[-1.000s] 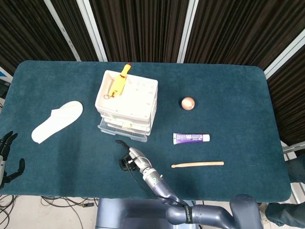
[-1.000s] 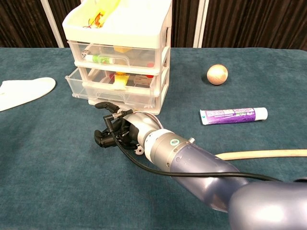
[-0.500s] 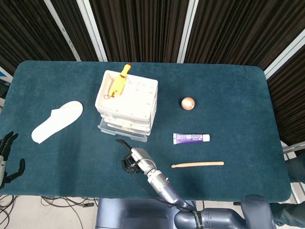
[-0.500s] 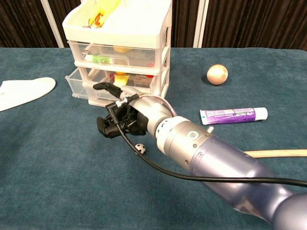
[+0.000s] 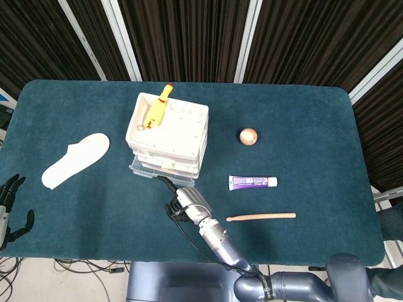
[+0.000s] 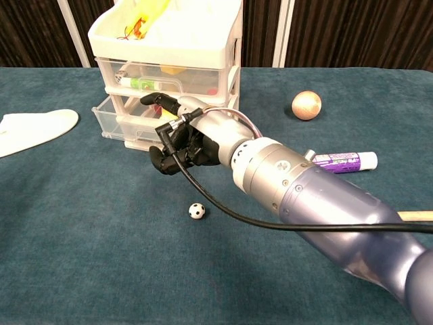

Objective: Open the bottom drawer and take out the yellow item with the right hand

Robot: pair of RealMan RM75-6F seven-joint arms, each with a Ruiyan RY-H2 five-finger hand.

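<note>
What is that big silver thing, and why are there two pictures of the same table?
It is a robot's arm ending in a black right hand. One camera looks down from the robot's head, one from its chest. The hand reaches toward a white drawer unit whose bottom drawer sticks out a little. Its fingers are curled and hold nothing I can see. On the blue table lie a white slipper, a wooden ball, a purple tube, a wooden stick and a tiny soccer ball. The left hand waits at the edge.
</note>
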